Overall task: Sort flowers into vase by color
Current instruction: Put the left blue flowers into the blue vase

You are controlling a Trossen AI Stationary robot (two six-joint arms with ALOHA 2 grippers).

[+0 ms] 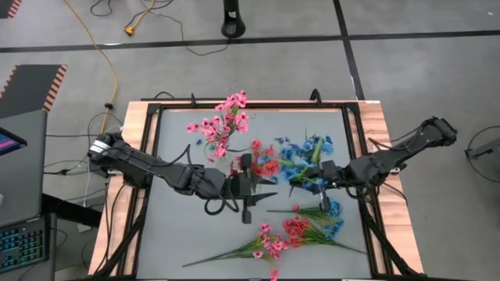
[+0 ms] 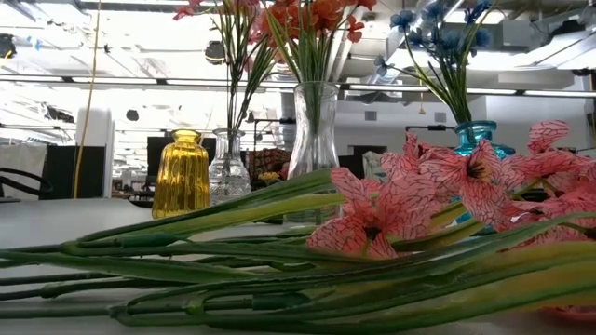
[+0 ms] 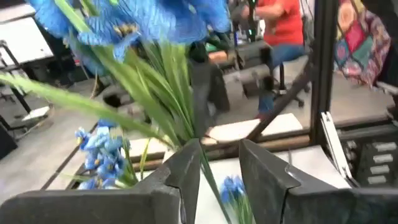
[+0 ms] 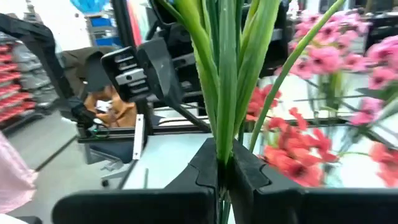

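Note:
A blue flower spray (image 3: 143,22) stands upright in the air between my two grippers, near the table's middle. My right gripper (image 4: 225,168), also seen from above (image 1: 311,176), is shut on its green stems. My left gripper (image 3: 221,168) faces it from the left (image 1: 269,183) and is open, with one thin stem (image 3: 210,186) running down between its fingers. Pink flowers (image 1: 226,121) and red flowers (image 1: 264,160) stand in vases behind. More pink (image 1: 269,246), red (image 1: 295,228) and blue flowers (image 1: 332,209) lie flat on the table near the front. My left gripper has a thin stem close along the inner side of one finger (image 3: 186,168); whether they touch, I cannot tell. My right gripper pinches a bundle of green stems and leaves (image 4: 224,146) between its two fingers. It comes in level from the table's right, across the stems. The stems rise upright above the fingers, clear of the table.
In the low view a yellow vase (image 2: 182,172), a small clear vase (image 2: 228,167), a tall clear vase (image 2: 314,130) with red flowers and a blue vase (image 2: 480,140) with blue flowers stand in a row. A black frame (image 1: 355,148) rims the table.

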